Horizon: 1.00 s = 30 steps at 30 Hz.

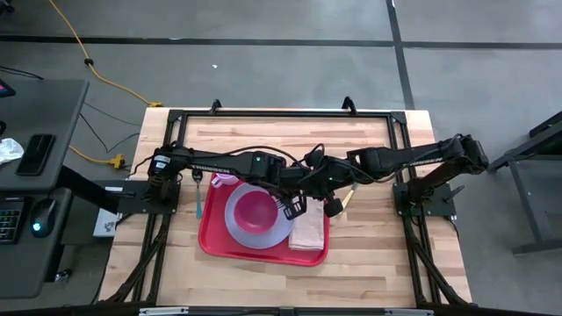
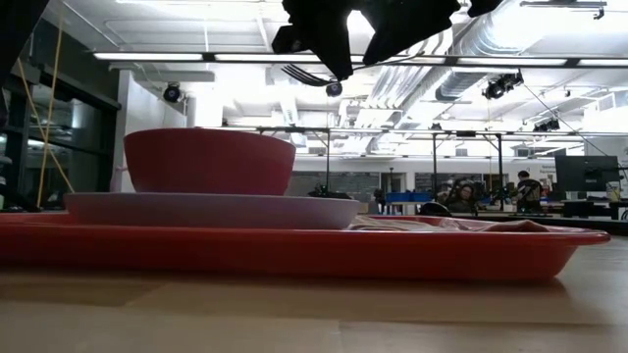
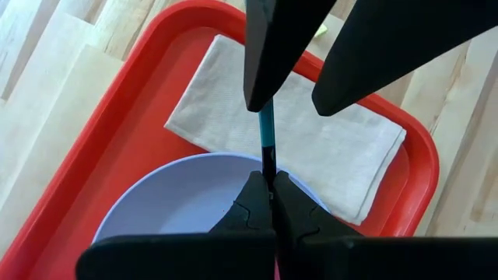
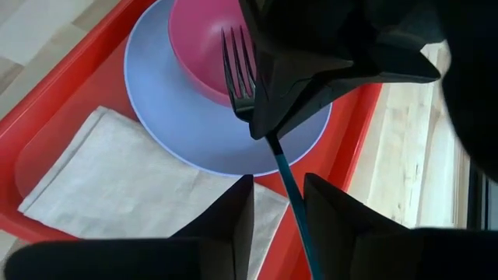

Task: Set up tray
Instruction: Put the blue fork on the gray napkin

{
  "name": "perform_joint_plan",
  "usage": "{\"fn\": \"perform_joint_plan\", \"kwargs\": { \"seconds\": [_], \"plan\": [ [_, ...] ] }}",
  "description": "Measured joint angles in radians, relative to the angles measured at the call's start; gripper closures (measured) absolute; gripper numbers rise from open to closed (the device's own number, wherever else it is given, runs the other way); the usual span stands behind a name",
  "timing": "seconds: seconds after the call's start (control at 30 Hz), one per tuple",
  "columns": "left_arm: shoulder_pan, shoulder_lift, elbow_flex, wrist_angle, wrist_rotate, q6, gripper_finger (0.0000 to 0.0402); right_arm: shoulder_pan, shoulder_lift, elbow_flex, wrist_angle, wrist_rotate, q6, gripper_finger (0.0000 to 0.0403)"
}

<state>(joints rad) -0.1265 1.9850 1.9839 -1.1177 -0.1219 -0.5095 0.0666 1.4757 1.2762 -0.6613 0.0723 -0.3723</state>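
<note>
Tray (image 1: 215, 246) sits at table's near-middle, plate, bowl, napkin (image 1: 307, 231) on it. My left gripper (image 3: 271, 194) clamps the fork (image 4: 241, 74) above it; right gripper (image 4: 278, 204) gapes around the handle. I'd lower slowly onto the napkin's tray-edge side.

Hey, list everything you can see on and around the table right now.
tray: one, red, mid-table
plate: one, lavender, on the tray
bowl: one, pink, on the plate
napkin: one, white, on the tray beside the plate
fork: one, teal handle, held above the tray
utensil: one, teal, on the table left of the tray
table: one, light wood
left end effector: shut on the fork
right end effector: open around the fork's handle
</note>
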Motion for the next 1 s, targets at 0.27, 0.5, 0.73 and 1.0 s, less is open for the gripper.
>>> {"fn": "perform_joint_plan", "kwargs": {
  "seconds": [0.27, 0.5, 0.73, 1.0],
  "plan": [
    [0.0, 0.0, 0.0, 0.001, 0.0, -0.014, 0.038, 0.0, 0.0, 0.0, -0.006, 0.027, 0.003, 0.0324],
    [0.0, -0.001, 0.0, 0.001, 0.0, -0.02, 0.038, 0.0, 0.0, 0.0, -0.006, 0.037, 0.007, 0.0326],
    [0.0, -0.002, 0.0, 0.001, 0.0, -0.022, 0.038, 0.0, 0.0, 0.0, -0.006, 0.037, 0.009, 0.0338],
    [0.0, -0.002, 0.0, 0.003, 0.001, -0.022, 0.038, 0.0, 0.0, 0.0, -0.006, 0.033, 0.008, 0.0374]
  ]
}}
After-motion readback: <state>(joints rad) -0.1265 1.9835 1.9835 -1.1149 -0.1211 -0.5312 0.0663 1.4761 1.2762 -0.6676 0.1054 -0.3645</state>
